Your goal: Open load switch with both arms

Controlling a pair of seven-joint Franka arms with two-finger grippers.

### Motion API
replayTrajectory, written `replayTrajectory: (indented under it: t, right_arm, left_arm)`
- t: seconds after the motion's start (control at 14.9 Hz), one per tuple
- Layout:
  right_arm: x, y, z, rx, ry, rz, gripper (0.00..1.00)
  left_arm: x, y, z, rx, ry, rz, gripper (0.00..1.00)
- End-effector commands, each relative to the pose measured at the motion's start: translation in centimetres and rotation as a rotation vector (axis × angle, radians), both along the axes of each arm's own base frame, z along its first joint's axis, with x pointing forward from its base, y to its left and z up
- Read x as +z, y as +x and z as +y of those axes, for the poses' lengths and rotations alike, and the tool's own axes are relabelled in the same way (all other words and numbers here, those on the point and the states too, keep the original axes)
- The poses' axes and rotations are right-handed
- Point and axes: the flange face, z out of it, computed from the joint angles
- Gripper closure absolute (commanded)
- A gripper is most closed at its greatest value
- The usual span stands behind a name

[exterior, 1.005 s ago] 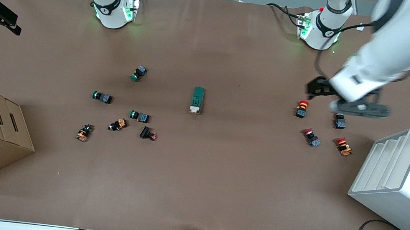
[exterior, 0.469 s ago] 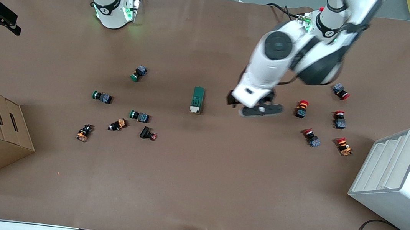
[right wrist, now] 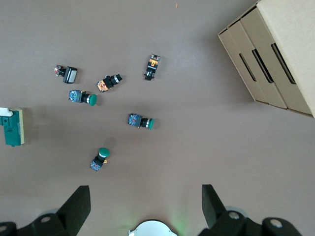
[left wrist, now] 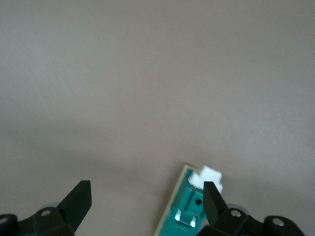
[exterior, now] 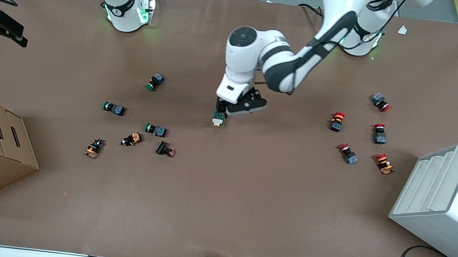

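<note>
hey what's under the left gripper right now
The left gripper, fingers open, is over the load switch. The switch's white lever end shows, lying on the brown table. Its end toward the robots' bases is covered by the arm.

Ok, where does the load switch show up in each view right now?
Front view: load switch mid-table, partly under the left tool.
Left wrist view: at the frame's lower edge, by one finger.
Right wrist view: at the frame's edge.
Shared landmark: its white lever end.
</note>
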Motion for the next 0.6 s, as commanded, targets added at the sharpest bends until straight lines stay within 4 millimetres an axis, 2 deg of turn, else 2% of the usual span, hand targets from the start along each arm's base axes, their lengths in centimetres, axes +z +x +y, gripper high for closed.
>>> replayTrajectory:
  t: [0.0,0.2,0.34,0.47,0.54]
  right_arm:
    - [-3.4,2.1,-0.9,0.001,-0.007,0.038,0.0]
    - [-8.9,4.7,-2.8,-0.026,-0.006,0.125,0.0]
    - [-8.5,5.1,-2.9,-0.022,-0.052,0.115,0.0]
    - [-8.6,5.1,-2.1,-0.033,-0.079,0.119,0.0]
    - [-8.6,5.1,-1.4,-0.093,-0.091,0.118,0.0]
  left_arm:
    - [-0.4,-4.9,-3.2,-0.012,0.011,-0.08,0.01]
    - [-3.6,-8.8,-4.6,0.008,0.029,-0.185,0.01]
    - [-5.8,-12.3,-5.2,-0.062,0.059,-0.248,0.01]
    - [-7.8,-14.5,-5.0,-0.128,0.092,-0.33,0.02]
    - [-8.9,-15.4,-5.0,-0.164,0.127,-0.378,0.02]
